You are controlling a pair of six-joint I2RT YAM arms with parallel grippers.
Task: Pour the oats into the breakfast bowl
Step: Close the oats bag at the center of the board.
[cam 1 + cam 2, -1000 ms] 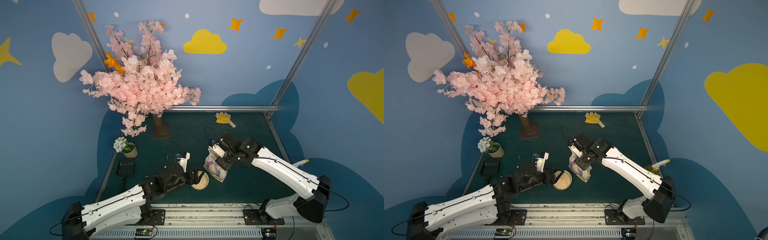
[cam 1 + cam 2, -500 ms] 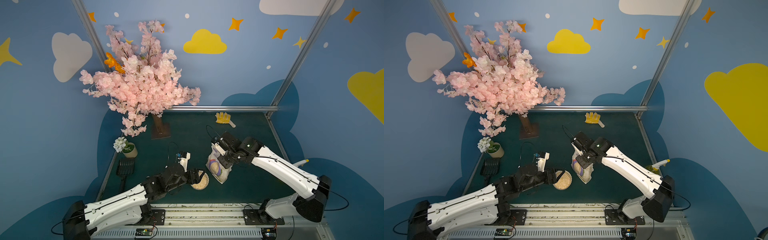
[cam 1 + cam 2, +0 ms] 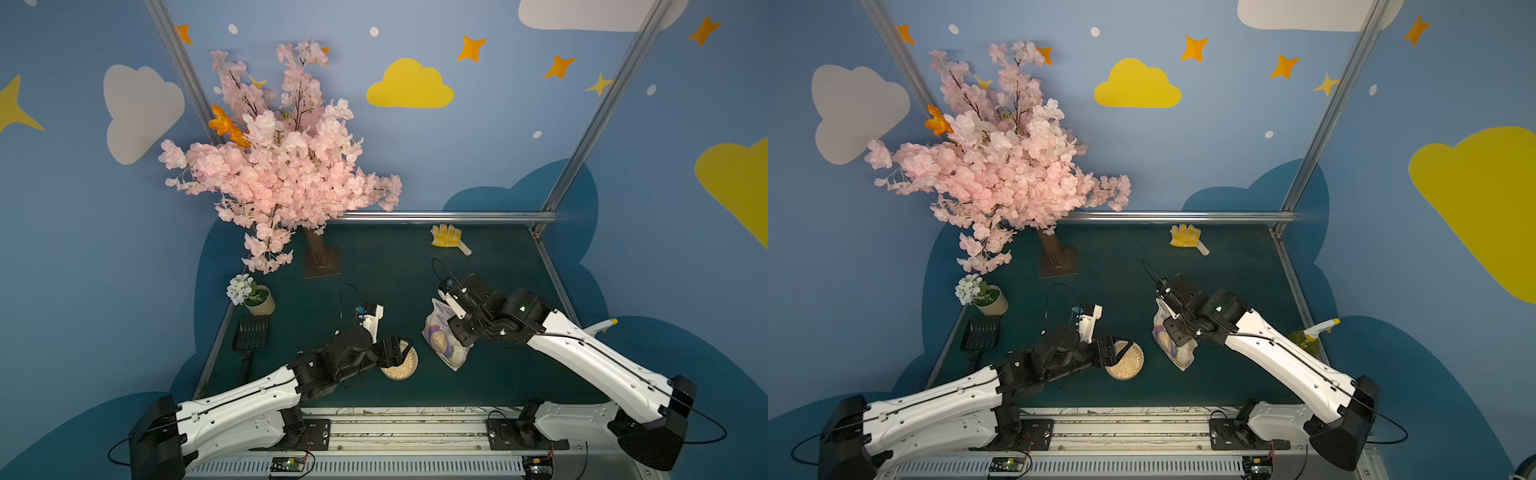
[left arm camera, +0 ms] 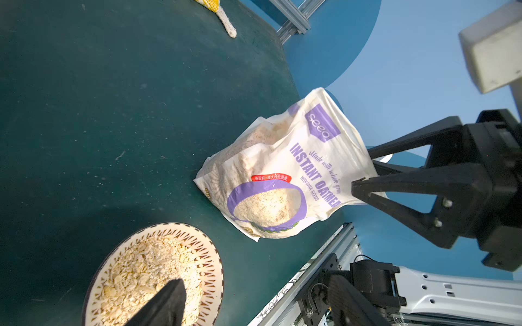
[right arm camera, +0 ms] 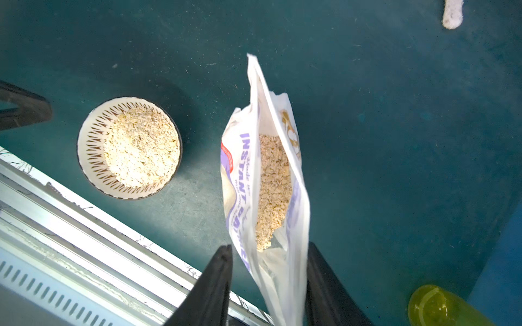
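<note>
My left arm reaches from its base at the near edge across the green table [image 3: 374,270], forearm low and nearly level. The wrist is turned so that my left gripper [image 3: 395,351] points sideways at the breakfast bowl [image 3: 413,361]. Its fingers [image 5: 25,110] are spread wide and hold nothing. The right wrist view shows bare table between the one finger in view there and the bowl's rim, while in both top views the gripper overlaps the bowl's left edge. The bowl stands on the table close to the near rail, heaped with oats [image 5: 141,149]. My right arm climbs from its own base, slanting up and inward toward the middle. The wrist is bent over so that my right gripper [image 5: 269,247] points down onto the top of the bag [image 3: 442,340]. The bag stands on its base just to the right of the bowl, apart from it and leaning a little, with its mouth gaping. More oats [image 5: 274,183] lie inside the bag, well below the opening. My right fingers [image 5: 214,282] stand apart, one on each side of that open top. One lies right along the bag's edge and the other sits just off the printed face, but I cannot tell whether either pad presses the plastic. A yellow glove [image 3: 446,237] lies far back on the table, well away from both arms.
</note>
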